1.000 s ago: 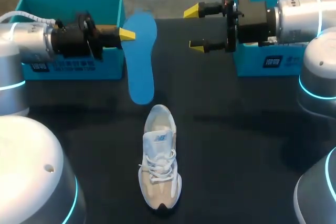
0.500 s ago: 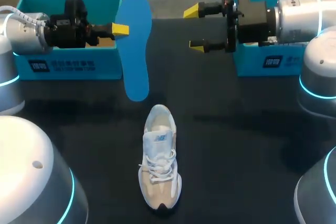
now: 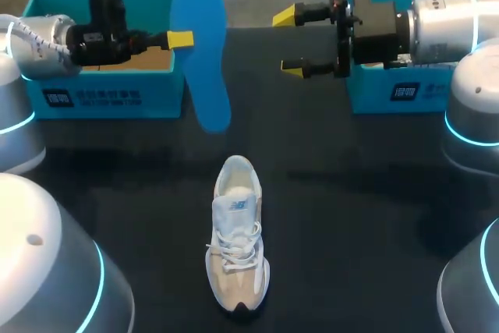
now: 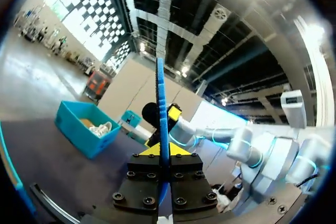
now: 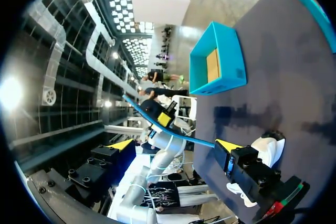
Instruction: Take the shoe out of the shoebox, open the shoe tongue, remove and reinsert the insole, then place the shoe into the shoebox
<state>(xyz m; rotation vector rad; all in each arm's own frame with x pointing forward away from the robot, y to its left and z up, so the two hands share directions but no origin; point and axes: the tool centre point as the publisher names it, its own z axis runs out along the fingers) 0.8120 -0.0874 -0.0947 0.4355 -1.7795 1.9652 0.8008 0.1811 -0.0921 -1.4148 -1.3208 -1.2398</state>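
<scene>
The blue insole (image 3: 201, 60) hangs above the table's far left, pinched at its edge by my left gripper (image 3: 181, 39), which is shut on it. In the left wrist view the insole (image 4: 160, 98) stands edge-on between the yellow tips of that gripper (image 4: 160, 149). The white and beige shoe (image 3: 238, 243) lies on the dark table, toe towards the near edge. My right gripper (image 3: 289, 43) hovers open and empty at the far right, in front of the right shoebox (image 3: 390, 93). From the right wrist, the insole (image 5: 168, 130) shows ahead of that gripper (image 5: 174, 144), and the shoe (image 5: 264, 153) beside it.
A teal shoebox (image 3: 101, 95) stands at the far left, behind my left arm, with brown card inside. The other teal box (image 4: 86, 127) at the right holds crumpled white paper. Bare dark table (image 3: 351, 208) surrounds the shoe.
My left arm has turned the insole and raised it a little, swinging it up and away from the shoe. The right arm and the shoe have stayed put.
</scene>
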